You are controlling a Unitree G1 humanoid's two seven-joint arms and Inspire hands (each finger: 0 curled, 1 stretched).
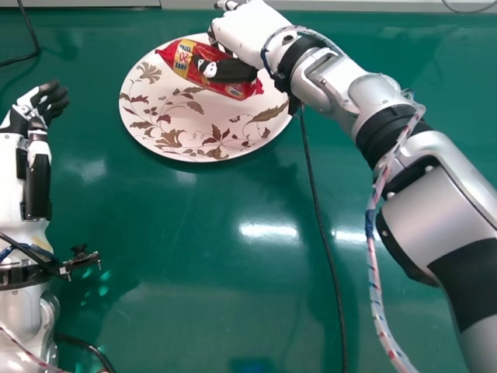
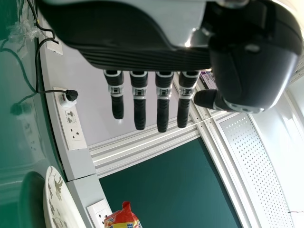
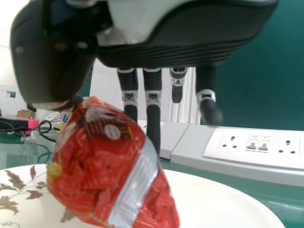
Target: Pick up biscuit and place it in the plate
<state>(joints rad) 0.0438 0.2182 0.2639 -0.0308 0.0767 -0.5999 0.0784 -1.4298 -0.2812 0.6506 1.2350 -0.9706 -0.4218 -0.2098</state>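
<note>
Biscuit [image 1: 184, 60] in hand [image 1: 245, 31] over plate [image 1: 190, 124]

The left hand's [image 1: 33, 103] fingers are relaxed; the right hand [image 1: 247, 33] pinches.

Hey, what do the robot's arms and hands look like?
The right arm and left arm are white and silver with black sections; a white, red and blue cable follows the right. The right hand and left hand are white, with silver-banded black fingers.
</note>
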